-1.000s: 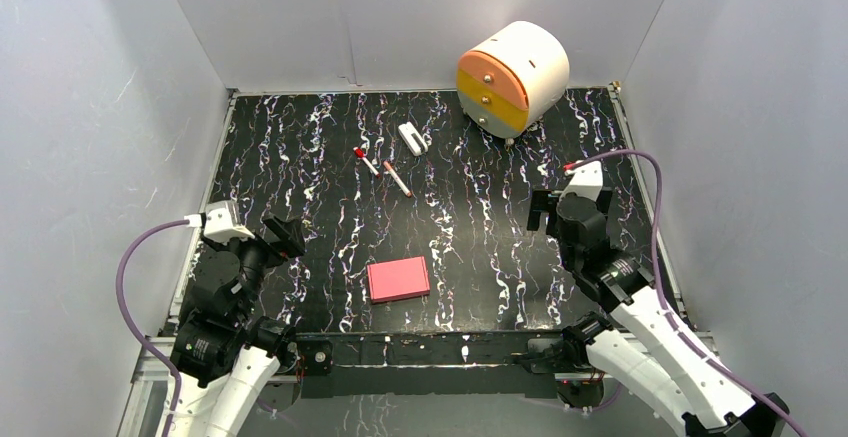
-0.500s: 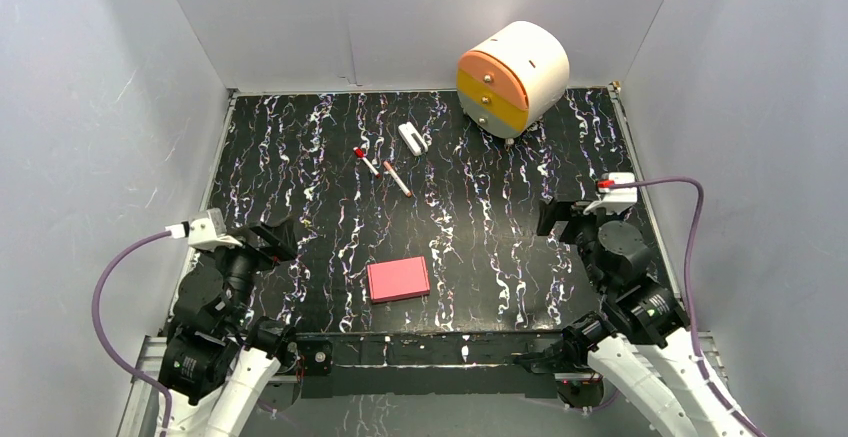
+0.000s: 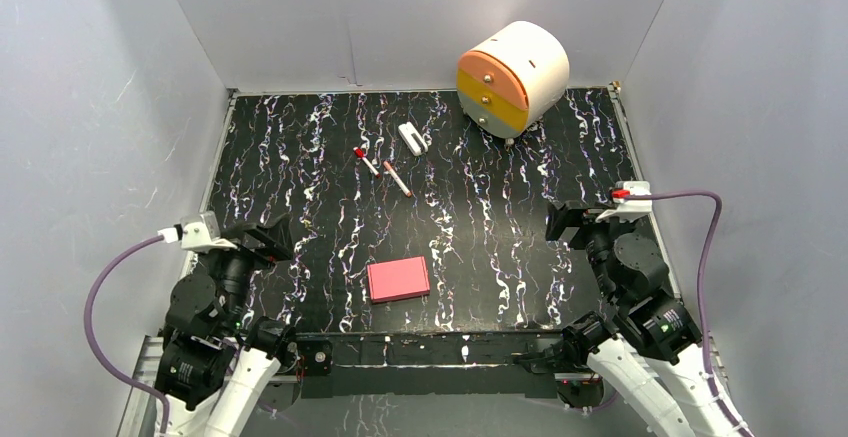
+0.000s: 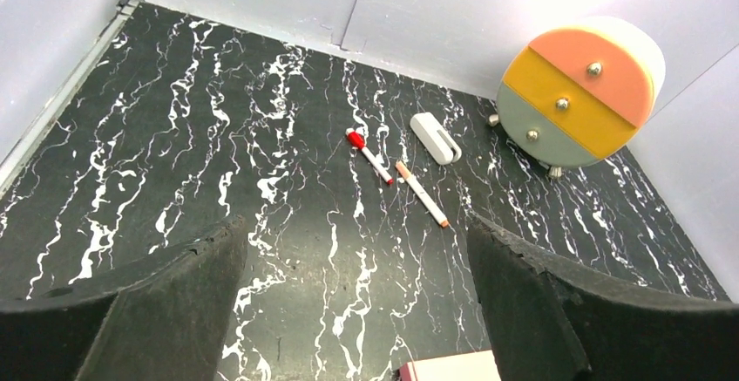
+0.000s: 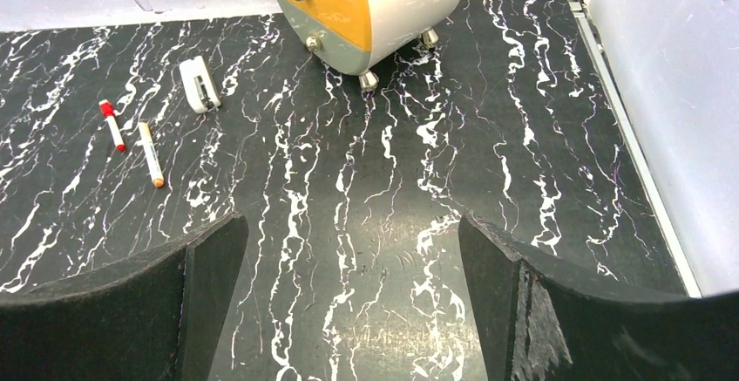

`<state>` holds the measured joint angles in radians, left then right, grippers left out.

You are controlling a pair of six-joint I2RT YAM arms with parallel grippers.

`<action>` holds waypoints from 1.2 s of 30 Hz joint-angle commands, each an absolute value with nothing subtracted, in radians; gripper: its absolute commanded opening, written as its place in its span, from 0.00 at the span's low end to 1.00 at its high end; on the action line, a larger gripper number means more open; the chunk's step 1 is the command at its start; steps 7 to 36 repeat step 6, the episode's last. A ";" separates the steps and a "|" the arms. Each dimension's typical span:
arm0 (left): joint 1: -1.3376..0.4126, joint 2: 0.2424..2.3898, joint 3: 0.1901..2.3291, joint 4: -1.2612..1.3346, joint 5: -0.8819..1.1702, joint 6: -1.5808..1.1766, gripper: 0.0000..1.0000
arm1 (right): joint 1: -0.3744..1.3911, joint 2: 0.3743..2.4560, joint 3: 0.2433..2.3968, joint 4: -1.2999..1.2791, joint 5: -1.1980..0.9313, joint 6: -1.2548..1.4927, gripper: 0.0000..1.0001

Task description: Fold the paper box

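Note:
The paper box (image 3: pixel 398 279) is a small flat pink-red rectangle lying on the black marbled table near the front middle. Its far edge also shows at the bottom of the left wrist view (image 4: pixel 449 369). My left gripper (image 3: pixel 272 237) is open and empty, raised at the front left, well left of the box. My right gripper (image 3: pixel 562 221) is open and empty at the right side, well right of the box. In both wrist views the jaws stand wide apart with only table between them. The box is out of the right wrist view.
A round white drawer unit (image 3: pixel 513 77) with orange and yellow fronts stands at the back right. A red-capped marker (image 3: pixel 366 161), an orange-tipped pen (image 3: pixel 397 178) and a small white clip (image 3: pixel 412 138) lie mid-table. Grey walls close in three sides.
Both arms have raised their grippers a little. The box has not moved.

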<state>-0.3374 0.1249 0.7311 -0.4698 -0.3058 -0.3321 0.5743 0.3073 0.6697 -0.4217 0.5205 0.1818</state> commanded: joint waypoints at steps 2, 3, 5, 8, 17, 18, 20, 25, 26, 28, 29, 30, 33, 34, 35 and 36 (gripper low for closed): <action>-0.338 0.112 0.692 -0.424 -0.282 -0.330 0.93 | 0.578 0.303 0.695 -0.413 0.545 0.172 1.00; -0.337 0.110 0.688 -0.423 -0.284 -0.331 0.93 | 0.578 0.305 0.695 -0.415 0.547 0.171 1.00; -0.338 0.106 0.684 -0.423 -0.284 -0.330 0.93 | 0.577 0.307 0.697 -0.416 0.548 0.171 1.00; -0.338 0.104 0.684 -0.424 -0.285 -0.330 0.93 | 0.578 0.308 0.698 -0.417 0.546 0.172 1.00; -0.338 0.104 0.684 -0.424 -0.285 -0.330 0.93 | 0.578 0.308 0.698 -0.417 0.546 0.172 1.00; -0.338 0.104 0.684 -0.424 -0.285 -0.330 0.93 | 0.578 0.308 0.698 -0.417 0.546 0.172 1.00; -0.338 0.104 0.684 -0.424 -0.285 -0.330 0.93 | 0.578 0.308 0.698 -0.417 0.546 0.172 1.00; -0.338 0.104 0.684 -0.424 -0.285 -0.330 0.93 | 0.578 0.308 0.698 -0.417 0.546 0.172 1.00; -0.338 0.104 0.684 -0.424 -0.285 -0.330 0.93 | 0.578 0.308 0.698 -0.417 0.546 0.172 1.00; -0.338 0.104 0.684 -0.424 -0.285 -0.330 0.93 | 0.578 0.308 0.698 -0.417 0.546 0.172 1.00; -0.338 0.104 0.684 -0.424 -0.285 -0.330 0.93 | 0.578 0.308 0.698 -0.417 0.546 0.172 1.00; -0.338 0.104 0.684 -0.424 -0.285 -0.330 0.93 | 0.578 0.308 0.698 -0.417 0.546 0.172 1.00; -0.338 0.104 0.684 -0.424 -0.285 -0.330 0.93 | 0.578 0.308 0.698 -0.417 0.546 0.172 1.00; -0.338 0.104 0.684 -0.424 -0.285 -0.330 0.93 | 0.578 0.308 0.698 -0.417 0.546 0.172 1.00; -0.338 0.104 0.684 -0.424 -0.285 -0.330 0.93 | 0.578 0.308 0.698 -0.417 0.546 0.172 1.00; -0.338 0.104 0.684 -0.424 -0.285 -0.330 0.93 | 0.578 0.308 0.698 -0.417 0.546 0.172 1.00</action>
